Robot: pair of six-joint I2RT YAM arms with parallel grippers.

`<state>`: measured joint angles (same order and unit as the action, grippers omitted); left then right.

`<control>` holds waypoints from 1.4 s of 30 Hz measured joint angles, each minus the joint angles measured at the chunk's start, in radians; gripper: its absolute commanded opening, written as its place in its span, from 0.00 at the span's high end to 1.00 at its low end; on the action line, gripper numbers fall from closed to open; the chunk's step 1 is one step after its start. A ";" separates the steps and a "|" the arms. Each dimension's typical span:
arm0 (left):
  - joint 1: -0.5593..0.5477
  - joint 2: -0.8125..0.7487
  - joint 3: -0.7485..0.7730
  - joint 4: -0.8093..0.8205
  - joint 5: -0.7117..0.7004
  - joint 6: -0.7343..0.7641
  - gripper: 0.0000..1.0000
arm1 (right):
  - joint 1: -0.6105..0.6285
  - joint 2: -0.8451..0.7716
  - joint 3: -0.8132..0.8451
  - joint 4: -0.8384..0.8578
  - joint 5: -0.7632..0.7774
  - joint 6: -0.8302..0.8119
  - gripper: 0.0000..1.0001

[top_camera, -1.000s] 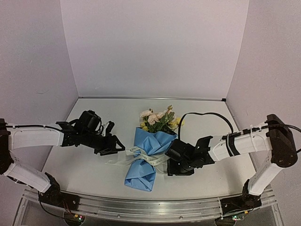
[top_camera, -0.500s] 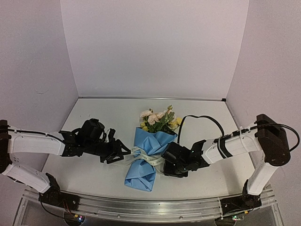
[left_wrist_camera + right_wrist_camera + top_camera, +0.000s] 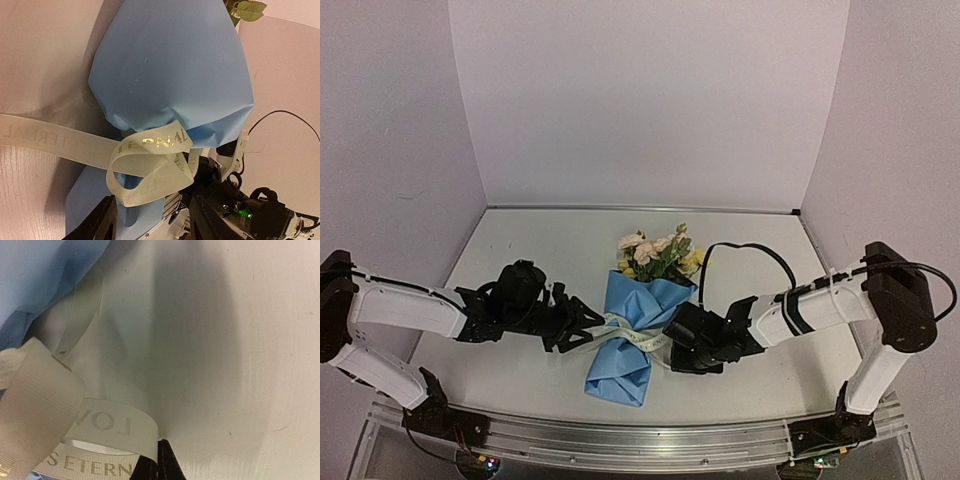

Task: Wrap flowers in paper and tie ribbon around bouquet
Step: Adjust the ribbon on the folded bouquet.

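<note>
Since a second ago, the left jaws are advancing toward the bouquet and the right jaws are completing their closure. The right jaws are now pinching fully shut on a tail of the long cream-white printed ribbon [image 3: 107, 427], probably anchoring it so the loop cannot slacken. The left jaws are standing about half open, holding nothing, lining up on the loose loop. The bouquet of yellow and pink-cream blooms in a light blue paper cone [image 3: 638, 305] is lying mid-worktop [image 3: 550, 250], with the ribbon circling its waist.
</note>
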<state>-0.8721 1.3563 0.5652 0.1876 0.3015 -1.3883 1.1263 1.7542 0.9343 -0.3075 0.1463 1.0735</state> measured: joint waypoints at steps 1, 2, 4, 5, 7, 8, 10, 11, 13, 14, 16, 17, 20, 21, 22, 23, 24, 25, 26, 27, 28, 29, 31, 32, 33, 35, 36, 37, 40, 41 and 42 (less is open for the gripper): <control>0.000 0.000 0.000 0.001 -0.001 -0.005 0.48 | 0.000 0.000 0.003 -0.005 0.003 -0.003 1.00; 0.000 0.000 0.000 0.003 -0.001 -0.012 0.47 | 0.000 0.000 0.007 -0.008 0.006 -0.006 1.00; -0.002 0.000 0.000 0.004 -0.004 -0.025 0.45 | 0.000 0.000 0.011 -0.013 0.013 -0.011 1.00; -0.004 -0.001 -0.001 0.001 -0.010 -0.030 0.45 | 0.001 0.000 0.012 -0.017 0.015 -0.014 1.00; -0.006 -0.013 -0.007 -0.011 -0.017 -0.036 0.44 | 0.001 0.000 0.014 -0.024 0.017 -0.019 1.00; -0.007 -0.027 -0.013 -0.026 -0.021 -0.040 0.43 | 0.001 0.000 0.015 -0.026 0.018 -0.022 1.00; -0.009 -0.060 -0.024 -0.051 -0.028 -0.046 0.43 | 0.002 0.000 0.019 -0.031 0.020 -0.025 1.00; -0.009 -0.072 -0.025 -0.062 -0.030 -0.049 0.43 | 0.003 0.000 0.019 -0.032 0.022 -0.026 1.00; -0.010 -0.090 -0.025 -0.076 -0.033 -0.051 0.43 | 0.007 -0.001 0.020 -0.035 0.026 -0.030 1.00; -0.010 -0.091 -0.025 -0.077 -0.033 -0.052 0.43 | 0.010 -0.002 0.020 -0.040 0.029 -0.032 1.00; -0.010 -0.087 -0.025 -0.077 -0.026 -0.054 0.43 | 0.018 -0.006 0.022 -0.052 0.039 -0.038 1.00; -0.011 -0.081 -0.025 -0.072 -0.020 -0.058 0.43 | 0.023 -0.008 0.025 -0.062 0.046 -0.042 1.00; -0.014 -0.044 -0.025 -0.044 -0.004 -0.077 0.43 | 0.041 -0.015 0.041 -0.087 0.063 -0.052 1.00; -0.016 -0.029 -0.025 -0.033 0.000 -0.084 0.43 | 0.044 -0.017 0.045 -0.090 0.067 -0.054 1.00; -0.020 -0.013 -0.025 -0.021 0.004 -0.091 0.43 | 0.047 -0.018 0.048 -0.093 0.070 -0.055 1.00; -0.025 0.001 -0.025 -0.009 0.007 -0.102 0.44 | 0.049 -0.019 0.050 -0.097 0.072 -0.056 1.00; -0.030 0.012 -0.025 -0.001 0.009 -0.108 0.44 | 0.050 -0.019 0.052 -0.100 0.073 -0.056 1.00; -0.036 0.023 -0.024 0.007 0.009 -0.116 0.44 | 0.052 -0.019 0.053 -0.103 0.074 -0.057 1.00; -0.040 0.031 -0.024 0.013 0.009 -0.127 0.45 | 0.052 -0.019 0.054 -0.105 0.075 -0.058 1.00; -0.043 0.037 -0.024 0.021 0.009 -0.136 0.45 | 0.052 -0.019 0.054 -0.107 0.075 -0.059 1.00; -0.046 0.039 -0.024 0.027 0.008 -0.145 0.46 | 0.052 -0.019 0.054 -0.108 0.076 -0.060 1.00; -0.049 0.041 -0.024 0.033 0.004 -0.154 0.46 | 0.053 -0.019 0.054 -0.109 0.077 -0.060 1.00; -0.050 0.041 -0.024 0.049 -0.012 -0.167 0.48 | 0.053 -0.019 0.054 -0.111 0.077 -0.060 1.00; -0.050 0.041 -0.024 0.060 -0.020 -0.173 0.50 | 0.053 -0.019 0.054 -0.112 0.077 -0.060 1.00; -0.050 0.044 -0.024 0.069 -0.024 -0.176 0.52 | 0.053 -0.019 0.054 -0.112 0.077 -0.060 1.00; -0.050 0.057 -0.024 0.091 -0.035 -0.182 0.56 | 0.053 -0.019 0.054 -0.113 0.077 -0.060 1.00; -0.050 0.066 -0.024 0.100 -0.037 -0.183 0.58 | 0.053 -0.019 0.054 -0.113 0.077 -0.060 1.00; -0.050 0.078 -0.024 0.111 -0.039 -0.183 0.60 | 0.053 -0.019 0.054 -0.113 0.077 -0.060 1.00; -0.050 0.114 -0.024 0.137 -0.043 -0.183 0.72 | 0.053 -0.019 0.054 -0.113 0.077 -0.062 1.00; -0.049 0.122 -0.024 0.143 -0.045 -0.185 0.75 | 0.053 -0.019 0.054 -0.113 0.077 -0.063 1.00; -0.048 0.127 -0.024 0.146 -0.046 -0.181 0.79 | 0.053 -0.019 0.054 -0.113 0.078 -0.063 1.00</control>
<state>-0.9205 1.4832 0.5415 0.3334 0.2557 -1.5696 1.1790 1.7351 0.9879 -0.4202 0.2238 1.0107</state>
